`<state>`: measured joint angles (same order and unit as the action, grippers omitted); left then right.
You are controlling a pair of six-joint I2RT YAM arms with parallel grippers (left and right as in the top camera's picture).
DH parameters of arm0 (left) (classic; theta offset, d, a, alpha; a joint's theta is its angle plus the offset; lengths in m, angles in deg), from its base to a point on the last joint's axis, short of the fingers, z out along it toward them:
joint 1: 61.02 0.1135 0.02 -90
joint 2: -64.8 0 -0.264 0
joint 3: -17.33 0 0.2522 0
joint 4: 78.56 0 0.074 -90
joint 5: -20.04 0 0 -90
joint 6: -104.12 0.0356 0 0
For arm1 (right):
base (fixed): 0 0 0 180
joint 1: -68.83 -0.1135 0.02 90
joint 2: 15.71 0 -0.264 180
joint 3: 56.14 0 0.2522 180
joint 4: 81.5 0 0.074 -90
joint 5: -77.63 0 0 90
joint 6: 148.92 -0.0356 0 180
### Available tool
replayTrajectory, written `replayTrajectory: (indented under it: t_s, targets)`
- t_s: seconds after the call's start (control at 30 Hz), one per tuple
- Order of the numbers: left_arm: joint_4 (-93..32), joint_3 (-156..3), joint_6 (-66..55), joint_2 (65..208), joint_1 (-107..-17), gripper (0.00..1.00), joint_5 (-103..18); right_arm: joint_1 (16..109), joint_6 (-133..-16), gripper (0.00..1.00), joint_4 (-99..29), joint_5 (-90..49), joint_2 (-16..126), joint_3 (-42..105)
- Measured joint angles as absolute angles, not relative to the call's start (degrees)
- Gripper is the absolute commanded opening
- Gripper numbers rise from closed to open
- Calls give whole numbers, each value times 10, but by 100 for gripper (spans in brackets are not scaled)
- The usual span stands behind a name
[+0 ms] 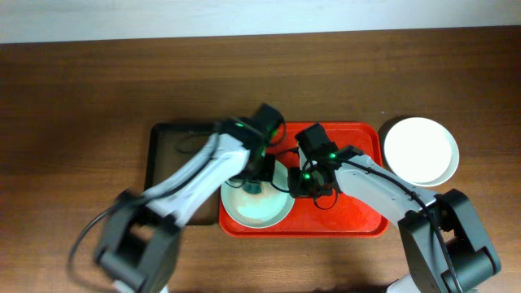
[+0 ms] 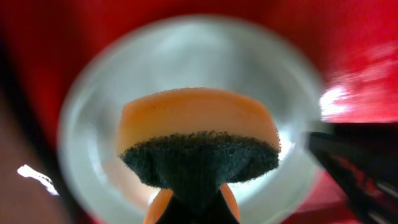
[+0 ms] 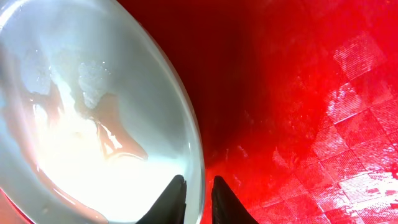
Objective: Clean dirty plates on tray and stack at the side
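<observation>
**First:** Red plastic is filling the middle of our overhead view. The tray (image 1: 350, 218) is lying on the wooden worktop (image 1: 81, 98), with a black tray (image 1: 167, 175) just beside its left end. Where are we seeing plates?

**Second:** We are seeing a pale plate (image 1: 264, 212) sitting in the red tray's left part. A white plate (image 1: 421, 150) is resting on the worktop just off the tray's right end.

**First:** And the arms?

**Second:** Both are reaching over the pale plate. The left claw (image 1: 254, 185) is hanging above its upper part, and the right claw (image 1: 299, 181) is sitting at its right rim.

**First:** What are we making out from the left wrist?

**Second:** The left claw is pinching a sponge (image 2: 199, 134), orange with a dark scouring face turned towards the camera. The sponge is sitting over the middle of the pale plate, but the view is blurring and we cannot tell whether it is touching. The right claw is showing as a dark shape at the right edge.

**First:** And from the right wrist?

**Second:** The right claw's fingertips (image 3: 176, 198) are straddling the pale plate's rim, one finger over the plate and the other over the tray. A pinkish wet film is lying across the plate's bowl, and the tray's textured floor is glistening beside it.
</observation>
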<state>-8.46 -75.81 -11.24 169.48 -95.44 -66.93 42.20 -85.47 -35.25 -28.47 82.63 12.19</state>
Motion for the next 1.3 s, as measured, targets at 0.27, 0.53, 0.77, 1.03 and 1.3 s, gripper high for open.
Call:
replayTrajectory:
  t_s: [0.27, 0.53, 0.77, 1.03, 1.3]
  targets:
    - [-33, -758, -111, 1536, -844, 5, -667, 421, -852, 56, -353, -288, 826, 122]
    - [16, -758, -93, 1557, -642, 3, -712, 421, -850, 13, -355, -289, 826, 122]
    - [-67, -668, -89, 1651, -627, 0, -732, 421, -853, 4, -353, -284, 826, 122]
    - [-110, -615, -33, 1714, -624, 38, -691, 421, -853, 68, -355, -286, 826, 122]
    - [68, -829, -14, 1654, -625, 57, -647, 420, -854, 67, -352, -289, 826, 122]
